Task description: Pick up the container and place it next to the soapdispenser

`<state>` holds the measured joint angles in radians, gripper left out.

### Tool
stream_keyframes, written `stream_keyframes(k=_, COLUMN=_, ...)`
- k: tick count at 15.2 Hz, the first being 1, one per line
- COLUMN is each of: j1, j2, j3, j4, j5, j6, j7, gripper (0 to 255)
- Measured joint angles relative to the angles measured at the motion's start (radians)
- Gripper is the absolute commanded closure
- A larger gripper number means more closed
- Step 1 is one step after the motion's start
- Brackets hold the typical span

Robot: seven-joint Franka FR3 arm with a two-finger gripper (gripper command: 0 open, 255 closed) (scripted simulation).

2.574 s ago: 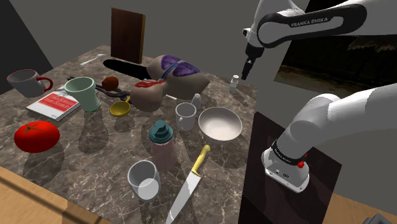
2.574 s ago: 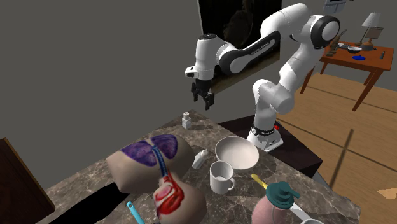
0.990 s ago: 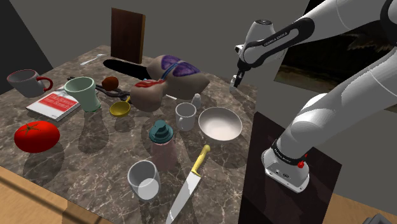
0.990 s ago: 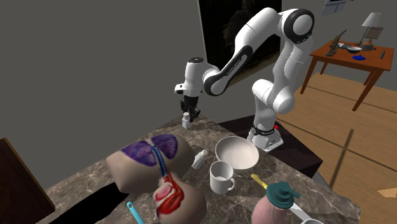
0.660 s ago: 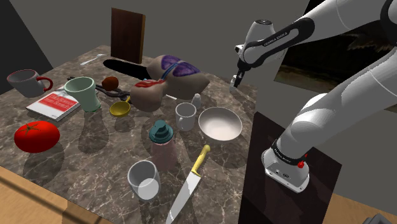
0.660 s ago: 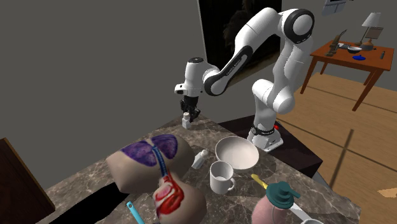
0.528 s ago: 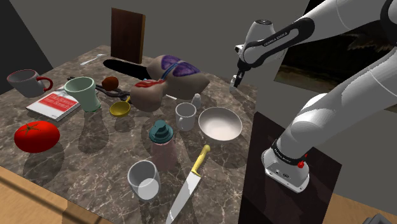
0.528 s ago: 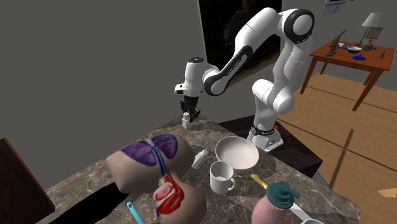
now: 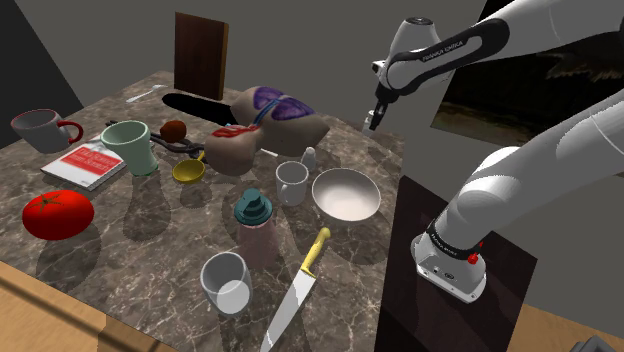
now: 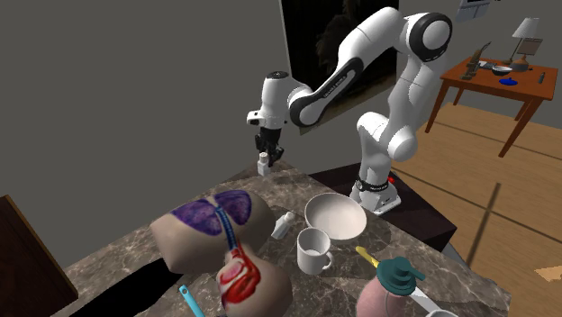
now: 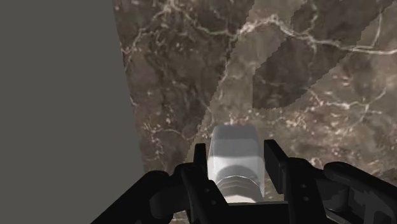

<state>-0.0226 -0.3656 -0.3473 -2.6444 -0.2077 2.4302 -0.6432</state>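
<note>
The gripper (image 11: 235, 151) is pinching the small white container (image 11: 235, 162) over the dark marble surface's (image 9: 150, 250) corner by the grey wall (image 10: 135, 90), around two o'clock from the soap dispenser (image 9: 256, 222) in the shoulder view; its near end is hiding between the fingers.

Smooth veined brown marble tabletop (image 11: 178, 76), plain pale grey container (image 11: 235, 167), matt black claw (image 11: 235, 151)

tomato (image 9: 57, 214) | knife (image 9: 297, 296) | bowl (image 9: 345, 194) | white mug (image 9: 291, 182) | red book (image 9: 88, 163) | marble table (image 9: 150, 242)
</note>
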Motion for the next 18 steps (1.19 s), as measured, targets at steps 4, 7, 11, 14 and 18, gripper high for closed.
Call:
stream_keyframes(k=4, j1=0.0, j2=-0.033, j3=0.009, j4=0.031, j5=0.001, j6=-0.064, j7=0.001, gripper=255)
stream_keyframes(k=7, j1=-0.001, j2=-0.06, j3=0.016, j4=0.053, j5=0.002, j6=-0.113, j7=0.002, gripper=255)
stream_keyframes(k=11, j1=-0.002, j2=-0.088, j3=0.024, j4=0.087, j5=0.004, j6=-0.174, j7=0.001, gripper=255)
stream_keyframes(k=14, j1=-0.001, j2=-0.104, j3=0.03, j4=0.115, j5=0.007, j6=-0.218, j7=0.0, gripper=255)
stream_keyframes(k=18, j1=-0.001, j2=-0.128, j3=0.038, j4=0.152, j5=0.01, j6=-0.279, j7=-0.001, gripper=255)
